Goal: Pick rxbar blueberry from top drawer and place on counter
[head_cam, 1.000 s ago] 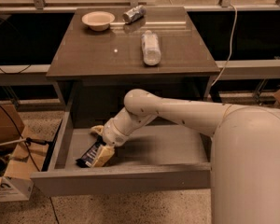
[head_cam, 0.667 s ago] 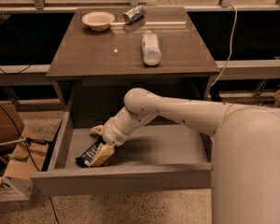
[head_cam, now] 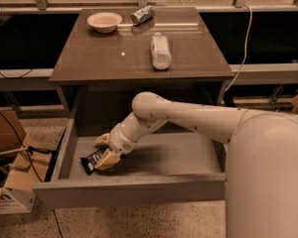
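Note:
The rxbar blueberry [head_cam: 92, 160] is a dark wrapper with white lettering, lying at the front left of the top drawer [head_cam: 139, 192], which is pulled out. My gripper [head_cam: 105, 150] reaches down into the drawer. Its tan fingers [head_cam: 109, 159] stand on either side of the bar and are partly open around it, with the bar's left end poking out. The bar is low, at the drawer's bottom. The counter [head_cam: 114, 58] is the glossy brown tabletop above the drawer.
On the counter lie a clear plastic bottle [head_cam: 160, 50], a pale bowl [head_cam: 104, 21] and a silvery can [head_cam: 142, 15]. My arm [head_cam: 188, 118] crosses the drawer from the right. Cardboard boxes [head_cam: 12, 182] and cables lie on the floor at the left.
Almost nothing has moved. My gripper stays at the bar in the drawer's front left; the bar may have risen very slightly.

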Controlling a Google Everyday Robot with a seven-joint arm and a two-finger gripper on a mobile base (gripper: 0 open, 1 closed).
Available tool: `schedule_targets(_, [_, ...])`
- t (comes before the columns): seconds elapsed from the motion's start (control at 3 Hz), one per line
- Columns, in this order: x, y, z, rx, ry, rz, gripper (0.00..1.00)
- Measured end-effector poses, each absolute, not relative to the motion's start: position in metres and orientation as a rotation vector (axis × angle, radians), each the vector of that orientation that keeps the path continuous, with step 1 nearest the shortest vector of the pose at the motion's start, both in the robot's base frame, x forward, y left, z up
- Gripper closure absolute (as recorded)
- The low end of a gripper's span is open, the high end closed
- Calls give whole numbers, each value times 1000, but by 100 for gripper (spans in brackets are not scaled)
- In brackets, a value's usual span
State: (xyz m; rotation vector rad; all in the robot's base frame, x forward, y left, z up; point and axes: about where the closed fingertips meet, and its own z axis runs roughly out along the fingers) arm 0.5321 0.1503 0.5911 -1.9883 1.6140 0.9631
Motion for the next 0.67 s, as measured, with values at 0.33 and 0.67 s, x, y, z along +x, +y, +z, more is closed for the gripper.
schedule_targets(0.33, [532, 150, 593, -1988, 1614, 963, 55])
schedule_targets(0.67, [532, 150, 593, -1988, 1614, 963, 70])
